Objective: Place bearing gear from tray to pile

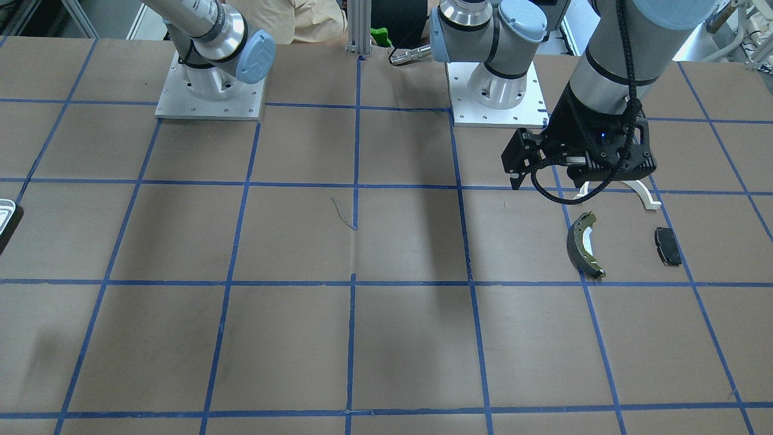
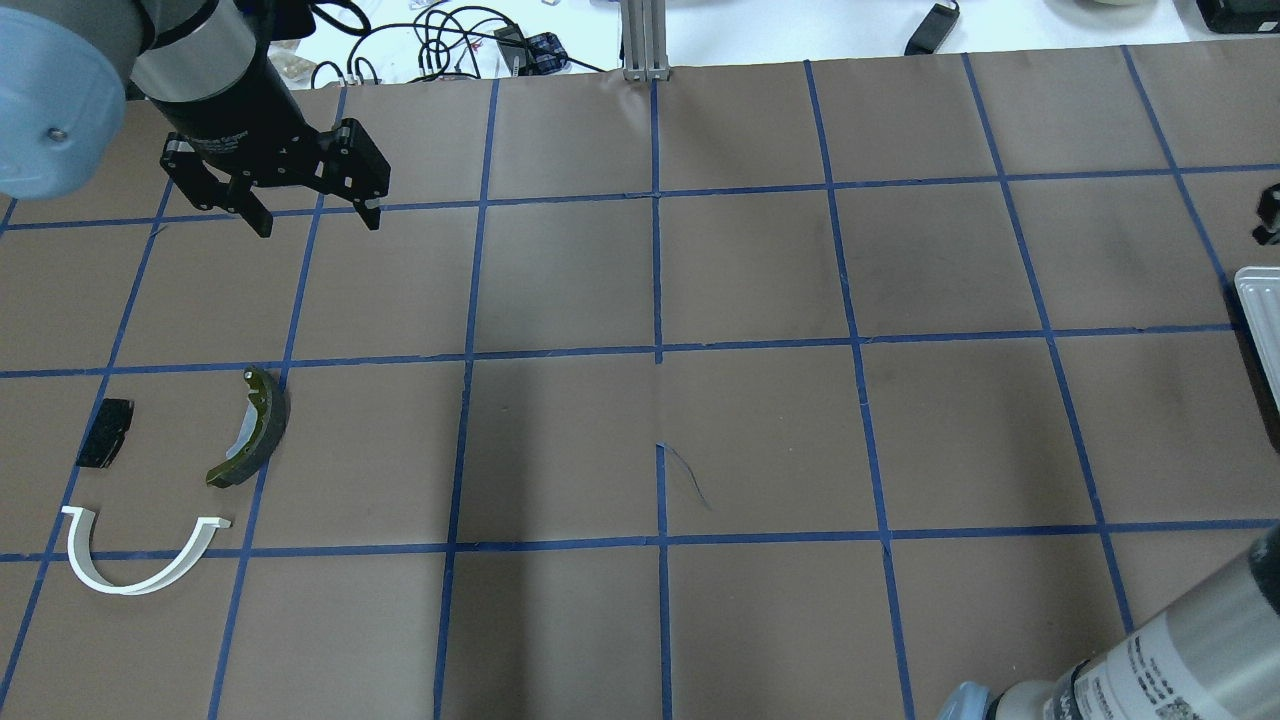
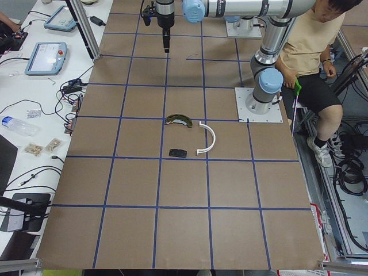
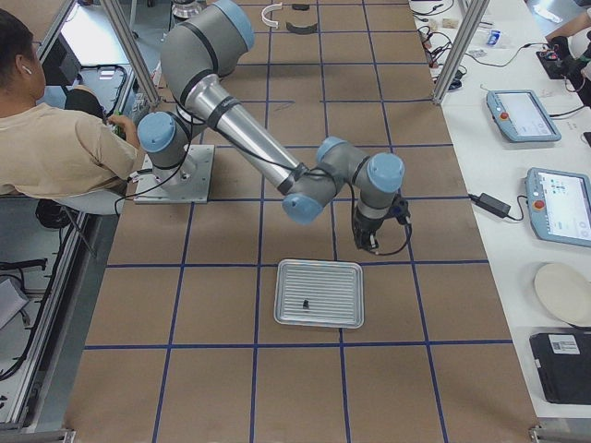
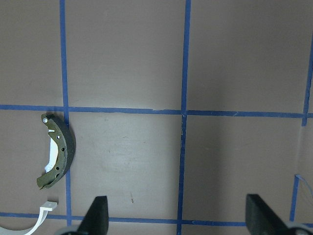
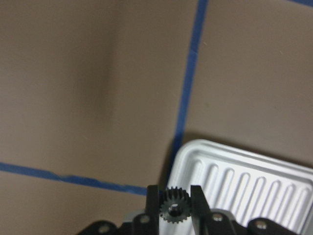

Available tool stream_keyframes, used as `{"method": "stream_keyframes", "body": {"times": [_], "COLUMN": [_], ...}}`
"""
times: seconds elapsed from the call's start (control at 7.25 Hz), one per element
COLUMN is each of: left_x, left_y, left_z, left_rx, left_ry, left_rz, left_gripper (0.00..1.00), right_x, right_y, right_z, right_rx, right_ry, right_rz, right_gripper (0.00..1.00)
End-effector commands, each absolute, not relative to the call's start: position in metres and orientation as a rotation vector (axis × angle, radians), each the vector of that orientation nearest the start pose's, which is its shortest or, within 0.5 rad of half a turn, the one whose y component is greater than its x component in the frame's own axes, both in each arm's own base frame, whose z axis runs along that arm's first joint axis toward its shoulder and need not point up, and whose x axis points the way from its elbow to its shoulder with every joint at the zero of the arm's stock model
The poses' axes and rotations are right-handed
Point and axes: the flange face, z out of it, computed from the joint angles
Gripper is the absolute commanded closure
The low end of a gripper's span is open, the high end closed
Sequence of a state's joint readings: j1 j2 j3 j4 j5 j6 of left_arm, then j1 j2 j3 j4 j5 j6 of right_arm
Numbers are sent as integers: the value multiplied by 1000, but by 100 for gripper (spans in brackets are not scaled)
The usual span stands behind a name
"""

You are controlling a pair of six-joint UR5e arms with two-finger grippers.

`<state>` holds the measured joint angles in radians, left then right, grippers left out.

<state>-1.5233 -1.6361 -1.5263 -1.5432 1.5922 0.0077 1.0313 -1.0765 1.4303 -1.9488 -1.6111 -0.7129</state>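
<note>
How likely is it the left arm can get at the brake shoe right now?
Probably yes: its jaws stand open above bare table near the brake shoe, and the white arc and black pad lie apart from it.

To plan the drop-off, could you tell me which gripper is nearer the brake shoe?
Left. The left gripper hovers open close by the brake shoe; the right gripper is at the opposite end, by the tray, shut on the bearing gear.
</note>
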Motion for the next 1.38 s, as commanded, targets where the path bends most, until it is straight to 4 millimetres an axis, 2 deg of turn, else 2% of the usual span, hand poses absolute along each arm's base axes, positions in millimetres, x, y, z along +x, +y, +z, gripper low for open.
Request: {"method": "stream_keyframes", "body": {"times": [0.0,0.14,0.28,0.41,0.55,0.69,0.83,1.1,1.24], "left_x": [-106,-106,-106,-106,-106,-106,-106,-105,-105], "left_y": [-529,-530,-531,-531,-531,-532,-533,-534,-532], "left_z": [474,473,471,471,470,469,467,460,455], "left_rx": [-53,-53,-52,-50,-50,-50,-50,-57,-56], "left_ry": [3118,3117,3117,3117,3117,3117,3119,3116,3114], "left_rz": [6,8,13,13,20,23,25,51,85], "left_gripper": [0,0,0,0,0,0,0,0,0], "right_x": [-48,41,148,236,290,345,380,419,421], "right_y": [-674,-669,-648,-627,-611,-583,-557,-500,-493], "right_z": [317,316,313,287,258,245,241,212,207], "right_rx": [-154,-76,-17,113,189,191,214,150,140], "right_ry": [3173,3161,3161,3152,3120,3066,3065,3096,3094], "right_rz": [-7,2,-10,-70,-121,-72,-37,51,38], "right_gripper": [76,76,76,76,74,73,71,65,35]}}
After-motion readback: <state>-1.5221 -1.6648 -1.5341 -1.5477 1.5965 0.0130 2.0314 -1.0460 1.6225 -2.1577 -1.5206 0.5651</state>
